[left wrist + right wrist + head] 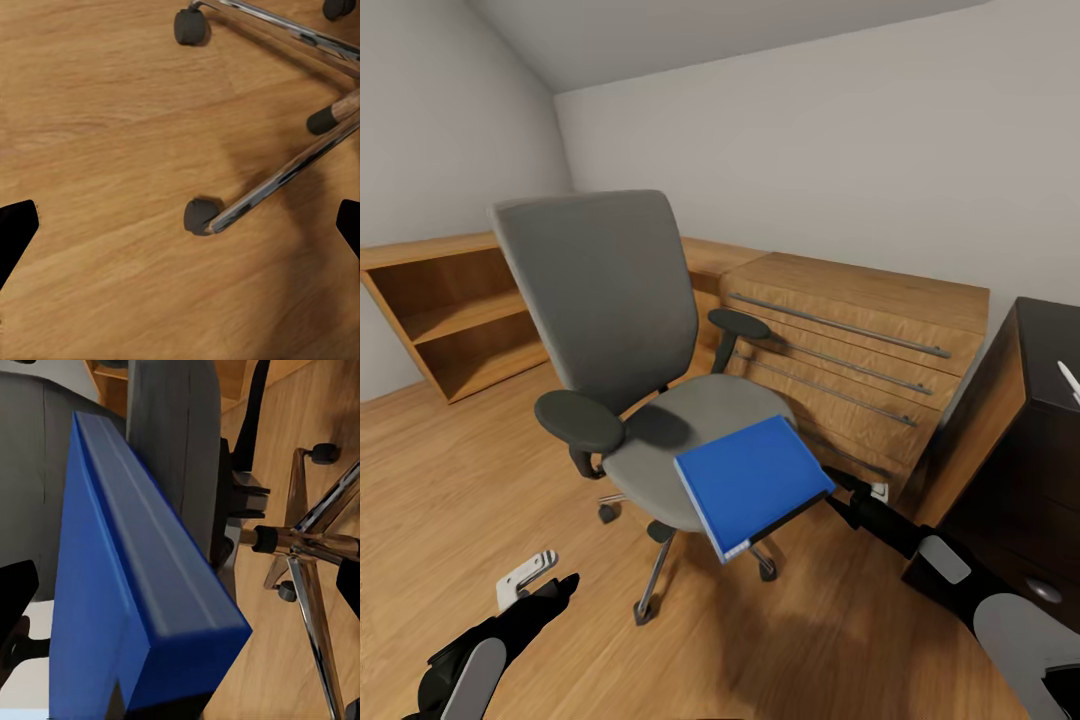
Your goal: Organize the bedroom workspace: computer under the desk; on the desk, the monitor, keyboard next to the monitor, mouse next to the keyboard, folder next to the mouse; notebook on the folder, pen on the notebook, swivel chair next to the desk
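My right arm is reaching in from the lower right, forearm stretching forward and leftward, with my right pincer (838,488) wide open at the near right edge of the folder (752,482). My left arm is hanging low at the lower left, its left pincer (538,580) pointing down at the floor, jaws spread and holding nothing.
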Controlling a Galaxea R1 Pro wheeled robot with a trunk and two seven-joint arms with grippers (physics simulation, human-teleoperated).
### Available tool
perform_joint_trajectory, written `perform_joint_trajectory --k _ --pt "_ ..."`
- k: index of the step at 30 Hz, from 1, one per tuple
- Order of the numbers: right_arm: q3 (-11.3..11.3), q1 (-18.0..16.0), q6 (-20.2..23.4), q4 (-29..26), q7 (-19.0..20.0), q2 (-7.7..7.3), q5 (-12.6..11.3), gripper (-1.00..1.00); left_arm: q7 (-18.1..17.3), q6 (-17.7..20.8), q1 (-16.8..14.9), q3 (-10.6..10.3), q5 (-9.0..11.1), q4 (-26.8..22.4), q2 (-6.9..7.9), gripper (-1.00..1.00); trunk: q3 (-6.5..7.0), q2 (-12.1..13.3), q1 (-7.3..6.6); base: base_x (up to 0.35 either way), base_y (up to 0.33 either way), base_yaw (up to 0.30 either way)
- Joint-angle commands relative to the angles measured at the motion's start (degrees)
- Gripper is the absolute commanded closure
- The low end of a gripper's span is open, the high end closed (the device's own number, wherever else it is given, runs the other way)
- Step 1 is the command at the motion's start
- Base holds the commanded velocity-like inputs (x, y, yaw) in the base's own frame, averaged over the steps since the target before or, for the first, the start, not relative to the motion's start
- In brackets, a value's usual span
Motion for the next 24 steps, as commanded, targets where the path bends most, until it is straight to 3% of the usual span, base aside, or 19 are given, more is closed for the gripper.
perform_joint_trajectory --k 1,24 --pt "0.28 -0.04 0.41 0.03 0.04 -0.04 -0.52 -1.00 0.52 0.15 -0.03 -0.02 0.61 -0.07 0.01 -1.00 -0.05 -0.02 -0.02 -0.100 0.090 0.000" --pt "0.28 -0.04 0.41 -0.05 0.04 0.12 -0.45 -1.00 0.52 0.16 -0.03 -0.02 0.59 -0.07 0.01 -1.00 -0.05 -0.02 -0.02 -0.018 0.062 0.000"
